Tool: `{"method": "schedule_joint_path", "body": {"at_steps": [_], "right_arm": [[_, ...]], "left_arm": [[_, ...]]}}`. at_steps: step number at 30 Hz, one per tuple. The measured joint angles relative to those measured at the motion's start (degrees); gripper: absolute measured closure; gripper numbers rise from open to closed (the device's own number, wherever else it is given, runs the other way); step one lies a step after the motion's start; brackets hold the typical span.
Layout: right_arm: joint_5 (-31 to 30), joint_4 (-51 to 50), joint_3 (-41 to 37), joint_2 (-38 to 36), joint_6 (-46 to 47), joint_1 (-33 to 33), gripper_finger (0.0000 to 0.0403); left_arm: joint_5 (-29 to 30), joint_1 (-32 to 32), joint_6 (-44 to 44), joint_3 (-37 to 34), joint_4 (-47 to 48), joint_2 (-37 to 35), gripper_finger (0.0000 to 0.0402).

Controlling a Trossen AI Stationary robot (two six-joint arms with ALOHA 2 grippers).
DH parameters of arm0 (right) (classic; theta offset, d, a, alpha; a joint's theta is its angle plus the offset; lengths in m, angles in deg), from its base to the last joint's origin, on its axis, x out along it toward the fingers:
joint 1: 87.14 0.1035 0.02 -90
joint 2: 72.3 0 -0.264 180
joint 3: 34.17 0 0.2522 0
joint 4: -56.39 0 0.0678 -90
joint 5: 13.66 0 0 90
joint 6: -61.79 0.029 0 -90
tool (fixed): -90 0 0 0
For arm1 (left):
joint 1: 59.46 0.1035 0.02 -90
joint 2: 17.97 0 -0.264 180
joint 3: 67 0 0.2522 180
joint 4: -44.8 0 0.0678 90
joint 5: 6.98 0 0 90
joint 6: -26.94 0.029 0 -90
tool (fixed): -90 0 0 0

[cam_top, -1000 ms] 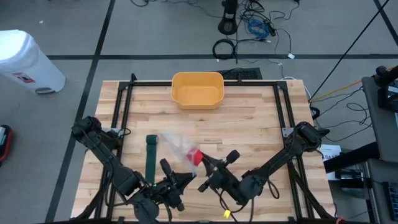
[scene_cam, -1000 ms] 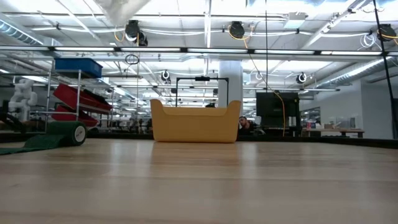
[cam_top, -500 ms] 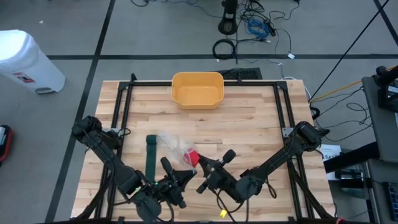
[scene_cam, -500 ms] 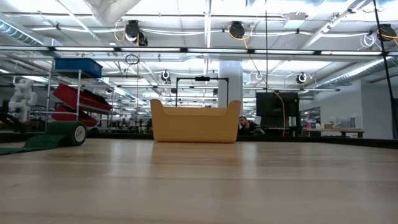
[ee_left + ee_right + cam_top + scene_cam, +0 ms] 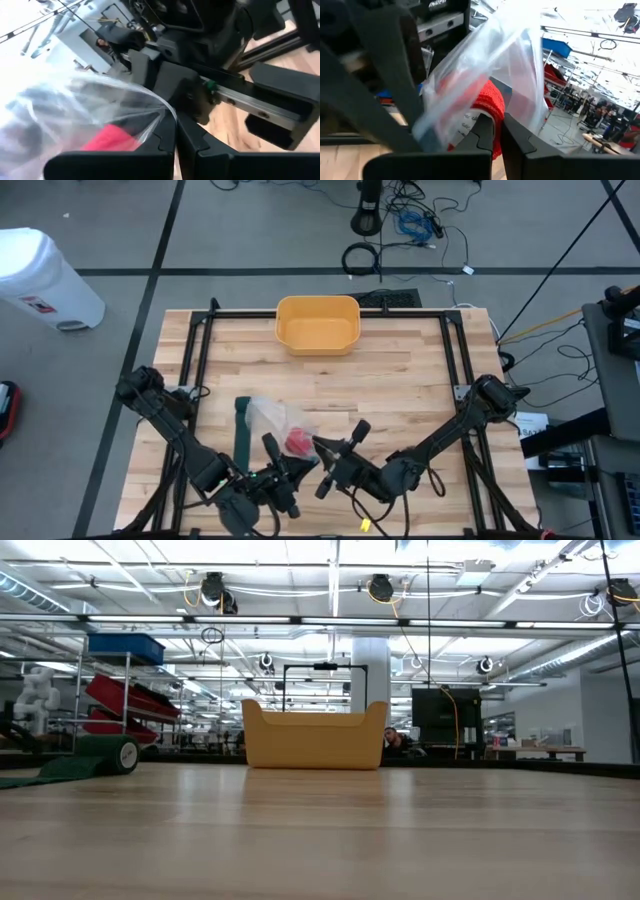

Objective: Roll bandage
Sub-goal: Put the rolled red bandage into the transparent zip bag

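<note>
A clear plastic bag (image 5: 268, 416) with a red bandage roll (image 5: 298, 442) inside is held up between my two grippers, above the near middle of the table. My left gripper (image 5: 298, 464) is shut on the bag from the near left. My right gripper (image 5: 323, 448) is shut on it from the right, close beside the left one. A dark green bandage (image 5: 241, 432) lies partly unrolled on the table left of the bag, and its rolled end (image 5: 112, 754) rests on the wood. My left gripper pinches a gathered edge of the clear bag (image 5: 161, 114) between its two fingertips. The film fans out beyond the fingers, with the red roll (image 5: 112, 139) inside it. The bag is clear of the table. My right gripper pinches the bag's film right at the red bandage roll (image 5: 489, 112). The roll sits just beyond the shut fingertips, and the film (image 5: 490, 60) billows past them. Whether the roll itself is caught between the fingers cannot be told. The fingers come about level from the table's right side.
A yellow bin (image 5: 317, 323) stands at the middle of the far edge. A black frame (image 5: 197, 350) runs along the table's left, right and far sides. Bare wood lies between the bin and the grippers.
My right gripper has turned at the wrist and shifted a little toward the table's near left. The red roll and the bag have moved with it toward my left gripper. Both grippers stay shut.
</note>
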Motion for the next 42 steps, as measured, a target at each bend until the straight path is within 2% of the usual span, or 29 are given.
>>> {"method": "schedule_joint_path", "body": {"at_steps": [6,9,14,18,21,24,28,34,39,42], "right_arm": [[3.03,-6.42,0.09,-0.03,3.84,-0.23,0.0397],[3.22,-6.1,0.09,-0.03,4.01,-0.25,0.0397],[1.76,-3.31,0.09,-0.09,2.42,-0.73,0.0396],[5.47,-9.24,0.09,0.04,5.24,-0.84,0.0396],[5.82,-8.91,0.07,0.0,7.56,-0.66,0.0388],[5.82,-8.79,0.09,0.0,7.27,-0.4,0.0356],[5.75,-8.55,0.09,-0.61,4.73,0.84,0.0287],[5.42,-13.26,0.07,-5.8,7.32,5.02,0.0202],[5.86,-22.28,0.08,-10.85,6.66,10.86,0.0178],[5.77,-25.29,0.09,-13.89,0.42,13.83,0.0179]], "left_arm": [[3.33,-0.32,0.73,-0.03,0.48,0.07,0.0398],[3.59,-0.54,0.89,-0.03,0.05,0.07,0.0398],[-3.66,-1.08,0.86,-0.04,-0.77,0.06,0.0398],[0.24,-1.96,0.93,-0.05,-1.26,0.04,0.0398],[1.72,-2.2,1.61,-0.05,-1.24,0.04,0.0398],[1.86,-2.57,1.96,-0.05,-1.26,0.04,0.0398],[2.08,-3.46,2.0,-0.05,-1.23,-0.18,0.0398],[2.02,-5.14,2.22,-0.05,-3.5,-0.9,0.0398],[1.9,-7.1,5.25,-0.05,-6.43,-0.93,0.0398],[1.8,-7.66,6.83,-0.05,-7.98,-1.25,0.0398]]}}
